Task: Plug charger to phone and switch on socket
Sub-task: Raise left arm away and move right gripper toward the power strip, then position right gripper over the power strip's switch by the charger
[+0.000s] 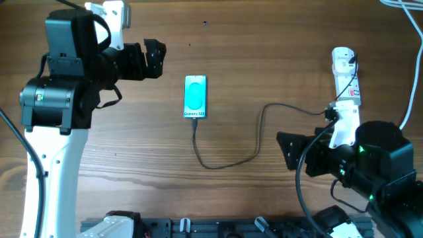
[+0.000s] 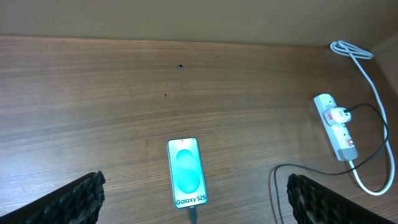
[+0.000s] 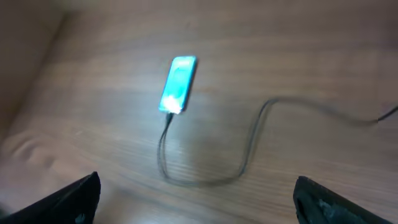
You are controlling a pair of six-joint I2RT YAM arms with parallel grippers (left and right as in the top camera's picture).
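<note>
The phone (image 1: 195, 96) lies flat mid-table, its turquoise screen lit and "Galaxy S25" at its near short edge; it also shows in the left wrist view (image 2: 186, 172) and the right wrist view (image 3: 178, 84). The thin black charger cable (image 1: 228, 161) is plugged into that near edge and loops right toward the socket (image 1: 346, 74), a white power strip with a white plug in it (image 2: 336, 124). My left gripper (image 1: 153, 58) is open and empty, left of and above the phone. My right gripper (image 1: 289, 151) is open and empty, near the cable loop.
The thick white cord (image 2: 368, 74) runs from the socket to the table's far right corner. The right arm's body (image 1: 377, 165) sits just in front of the socket. Bare wooden tabletop (image 1: 264, 46) lies between phone and socket.
</note>
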